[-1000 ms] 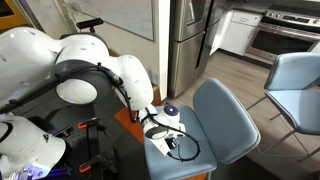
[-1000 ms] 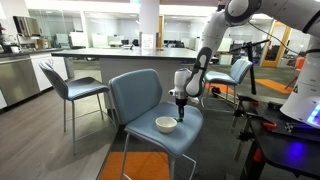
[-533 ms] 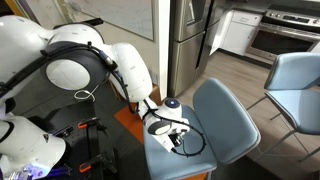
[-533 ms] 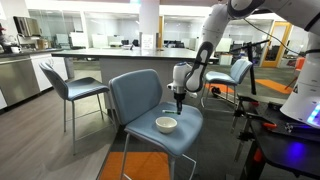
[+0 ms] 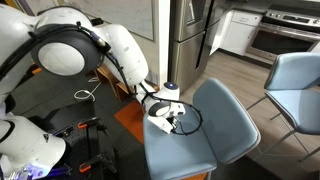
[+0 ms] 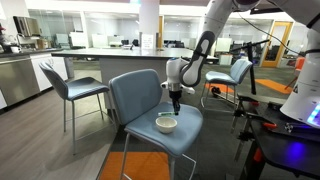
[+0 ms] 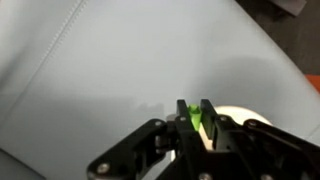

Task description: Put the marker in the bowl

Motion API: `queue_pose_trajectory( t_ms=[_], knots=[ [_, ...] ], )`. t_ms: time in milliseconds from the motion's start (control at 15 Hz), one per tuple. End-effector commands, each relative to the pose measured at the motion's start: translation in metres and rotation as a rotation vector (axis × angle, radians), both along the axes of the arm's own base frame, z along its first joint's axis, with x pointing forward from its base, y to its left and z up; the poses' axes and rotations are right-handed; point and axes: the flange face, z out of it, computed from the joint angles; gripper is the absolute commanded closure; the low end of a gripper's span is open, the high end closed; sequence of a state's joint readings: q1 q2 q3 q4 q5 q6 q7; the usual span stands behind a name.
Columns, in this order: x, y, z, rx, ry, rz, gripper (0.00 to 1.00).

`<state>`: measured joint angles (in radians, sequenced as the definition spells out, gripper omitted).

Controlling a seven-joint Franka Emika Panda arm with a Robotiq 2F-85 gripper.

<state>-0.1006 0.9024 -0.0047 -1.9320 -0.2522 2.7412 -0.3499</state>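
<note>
My gripper (image 7: 197,112) is shut on the green marker (image 7: 193,116), whose tip shows between the black fingers in the wrist view. The white bowl (image 7: 238,121) lies just beyond and to the right of the fingers there, partly hidden by them. In an exterior view the bowl (image 6: 166,124) sits on the blue-grey chair seat (image 6: 190,125), and my gripper (image 6: 175,101) hangs a little above it, slightly to the bowl's far right side. In the other exterior view my gripper (image 5: 170,116) is over the seat (image 5: 190,150); the bowl is hidden behind it.
The chair's backrest (image 6: 135,95) rises close behind the gripper. Other blue chairs (image 6: 70,88) (image 5: 295,85) stand nearby. A counter (image 6: 110,55), a fridge (image 5: 190,40) and an oven (image 5: 285,35) are farther off. A cable (image 5: 190,118) loops beside the gripper.
The arm has moved up and a little across the seat, lifting the marker beside the bowl. The bowl has not moved.
</note>
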Motion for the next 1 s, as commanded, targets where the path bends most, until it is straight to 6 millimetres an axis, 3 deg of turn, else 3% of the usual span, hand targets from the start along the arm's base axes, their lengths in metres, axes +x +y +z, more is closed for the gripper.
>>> queue_pose_trajectory(
  t_ms=[0, 267, 400, 467, 600, 933],
  knots=[
    [0.002, 0.019, 0.006, 0.023, 0.058, 0.075, 0.95],
    [0.006, 0.036, -0.002, 0.034, 0.039, 0.082, 0.95],
    [0.006, 0.036, -0.004, 0.021, 0.035, 0.075, 0.75],
    [0.006, 0.034, -0.004, 0.017, 0.030, 0.069, 0.53],
    [0.005, 0.032, -0.003, 0.022, 0.024, 0.064, 0.50],
    [0.002, 0.030, 0.011, 0.037, 0.006, 0.042, 0.16]
  ],
)
